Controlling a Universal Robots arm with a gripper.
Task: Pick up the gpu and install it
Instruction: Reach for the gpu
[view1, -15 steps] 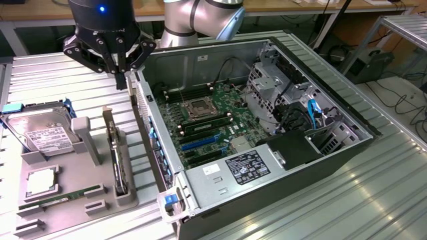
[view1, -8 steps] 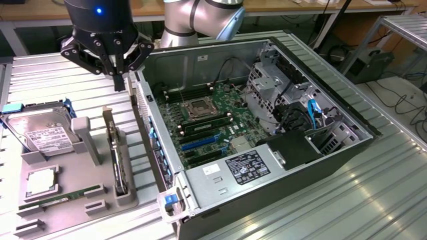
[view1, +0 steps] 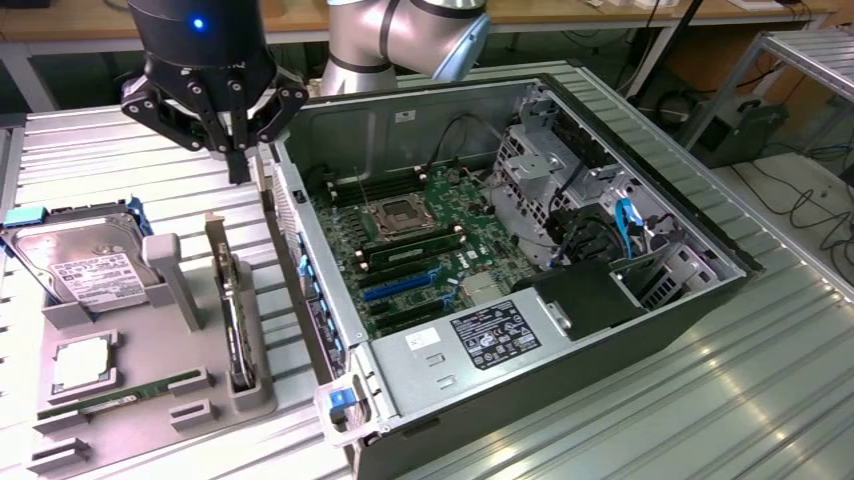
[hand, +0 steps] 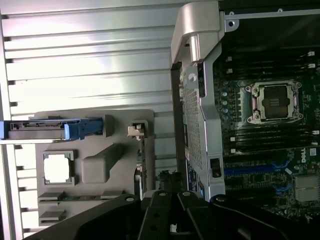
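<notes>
The gpu (view1: 235, 312) stands on its edge in a slot of the grey holder tray (view1: 160, 335), silver bracket toward the far end. In the wrist view the gpu (hand: 141, 165) is a thin dark strip, with the bracket tab (hand: 135, 131) at one end. My gripper (view1: 240, 172) hangs above the metal table in the gap between the tray and the case's side, alongside the gpu. It is shut, with nothing between the fingers. The black finger links of the gripper (hand: 171, 202) lie close to the gpu's near end in the wrist view.
An open PC case (view1: 667, 200) lies on the exterior view's right, with the motherboard (view1: 414, 240), CPU socket (hand: 274, 102) and blue card slots (view1: 400, 286) exposed. The tray also holds a hard drive in a blue frame (view1: 74, 255), a CPU (view1: 83, 362) and a RAM stick (view1: 127, 392).
</notes>
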